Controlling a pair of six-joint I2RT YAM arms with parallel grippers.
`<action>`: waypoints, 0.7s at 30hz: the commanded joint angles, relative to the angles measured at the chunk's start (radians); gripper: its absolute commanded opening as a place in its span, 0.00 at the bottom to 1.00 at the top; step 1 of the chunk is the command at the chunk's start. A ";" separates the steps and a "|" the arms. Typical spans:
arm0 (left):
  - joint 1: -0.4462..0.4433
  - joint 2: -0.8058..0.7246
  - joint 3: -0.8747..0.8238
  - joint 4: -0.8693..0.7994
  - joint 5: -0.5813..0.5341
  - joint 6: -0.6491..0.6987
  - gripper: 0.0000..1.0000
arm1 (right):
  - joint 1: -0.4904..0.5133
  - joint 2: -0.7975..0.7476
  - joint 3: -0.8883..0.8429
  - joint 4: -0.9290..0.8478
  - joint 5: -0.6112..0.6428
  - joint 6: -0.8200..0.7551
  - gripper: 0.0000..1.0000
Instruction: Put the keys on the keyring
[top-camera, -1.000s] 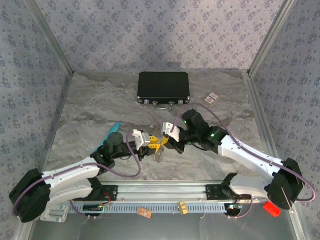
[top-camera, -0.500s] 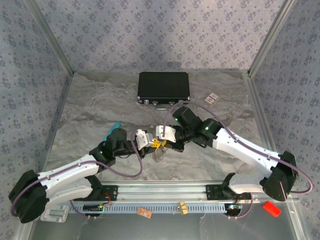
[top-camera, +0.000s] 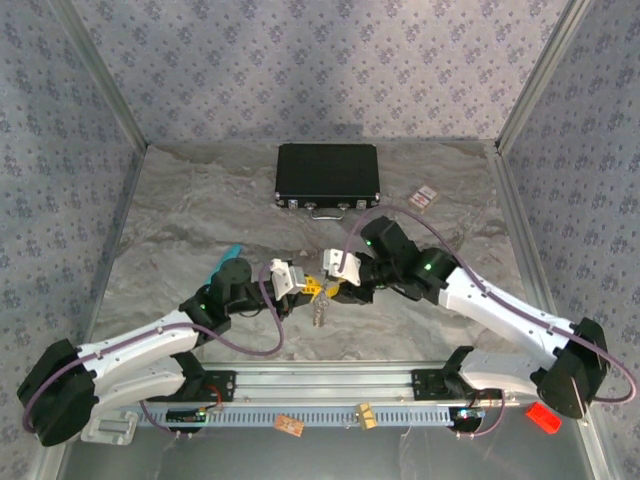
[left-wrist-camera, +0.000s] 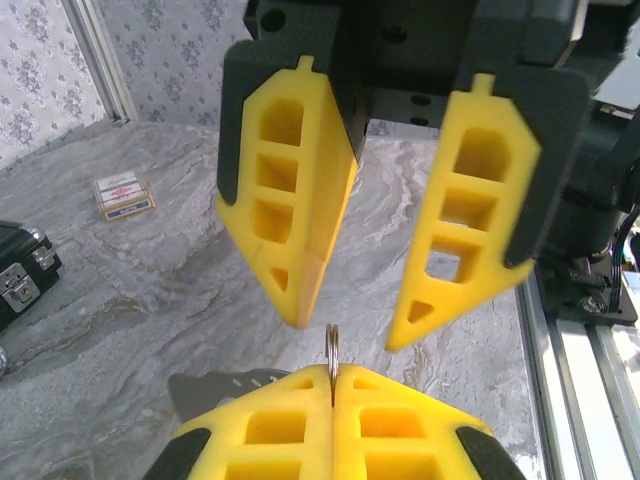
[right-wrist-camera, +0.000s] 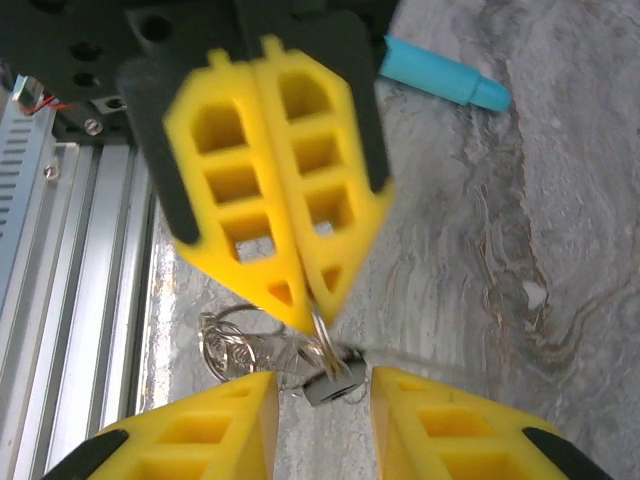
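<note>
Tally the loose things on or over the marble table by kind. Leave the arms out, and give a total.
black case: 1
turquoise stick: 1
small card packet: 1
silvery keyring: 1
Total: 4

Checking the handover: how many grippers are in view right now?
2. The left gripper, left of centre, is shut on the keyring; the right gripper faces it tip to tip from the right, open.
</note>
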 joint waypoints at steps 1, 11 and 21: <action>-0.005 0.017 -0.035 0.198 0.023 -0.089 0.00 | -0.028 -0.033 -0.070 0.138 -0.069 0.116 0.31; -0.007 0.018 -0.062 0.246 0.016 -0.117 0.00 | -0.045 -0.044 -0.122 0.202 -0.082 0.162 0.31; -0.006 0.006 -0.065 0.223 0.013 -0.109 0.00 | -0.070 -0.081 -0.169 0.201 -0.084 0.128 0.37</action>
